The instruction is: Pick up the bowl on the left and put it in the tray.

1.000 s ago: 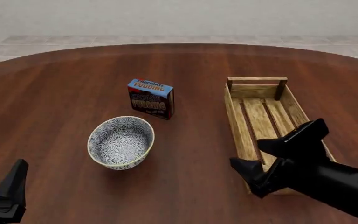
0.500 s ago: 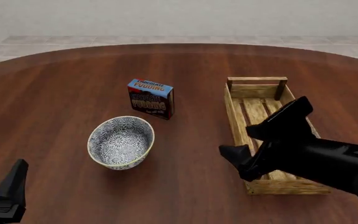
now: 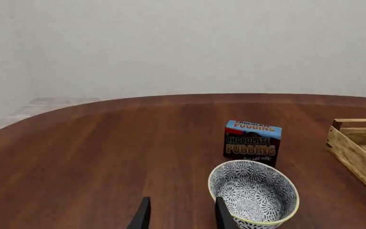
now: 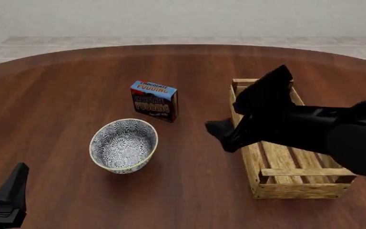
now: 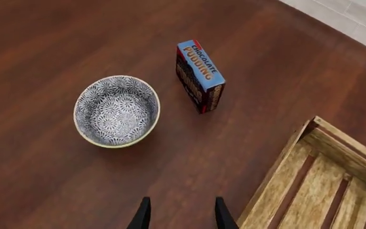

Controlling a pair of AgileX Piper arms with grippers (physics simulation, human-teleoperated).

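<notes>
The blue-and-white patterned bowl stands upright and empty on the table's left half, also seen in the left wrist view as bowl and in the right wrist view as bowl. The light-wood tray lies to its right, empty, with my right arm crossing above it. My right gripper hangs open over the tray's left side, well right of the bowl, holding nothing. At the near left edge my left gripper is open and empty, short of the bowl. Between the left fingers only bare table shows.
A blue-and-dark chocolate pudding box stands upright just behind the bowl, a little to its right. In the right wrist view the pudding box sits between the bowl and the tray. The round wooden table reaches far back.
My right arm has swung forward and to the left, from the tray's near end to above its left side, closer to the bowl. The left gripper and the objects have not moved.
</notes>
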